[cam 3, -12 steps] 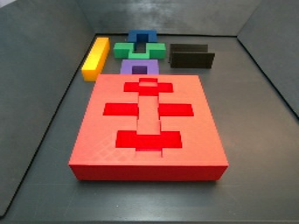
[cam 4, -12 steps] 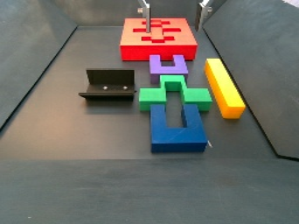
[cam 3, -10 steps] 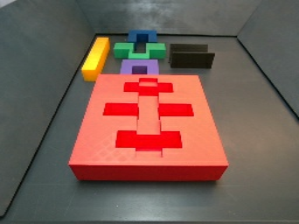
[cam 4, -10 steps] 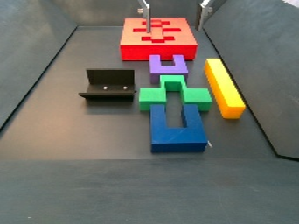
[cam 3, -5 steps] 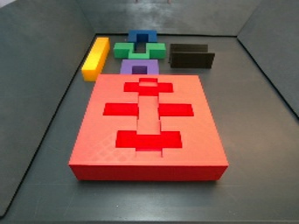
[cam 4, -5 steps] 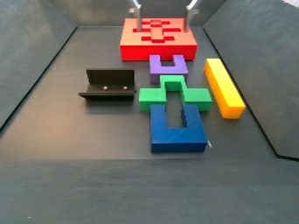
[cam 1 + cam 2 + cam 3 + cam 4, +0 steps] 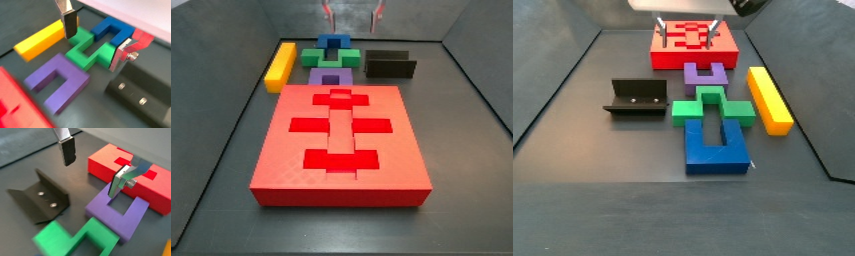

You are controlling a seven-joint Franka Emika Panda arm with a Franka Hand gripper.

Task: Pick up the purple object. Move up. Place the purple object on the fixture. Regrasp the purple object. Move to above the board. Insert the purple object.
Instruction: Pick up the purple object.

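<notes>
The purple object, a U-shaped block, lies flat on the dark floor just in front of the red board. It also shows in a side view and in both wrist views. The black fixture stands on the floor beside the purple object, and shows in a side view. My gripper is open and empty, hanging above the purple object's side nearest the black fixture. In both wrist views the gripper has nothing between its fingers.
A green cross-shaped block touches the purple object's closed end, with a blue block beyond it. A long yellow bar lies alongside them. Grey walls enclose the floor.
My gripper has come down from high on the blue block's side towards the purple object. No block has moved.
</notes>
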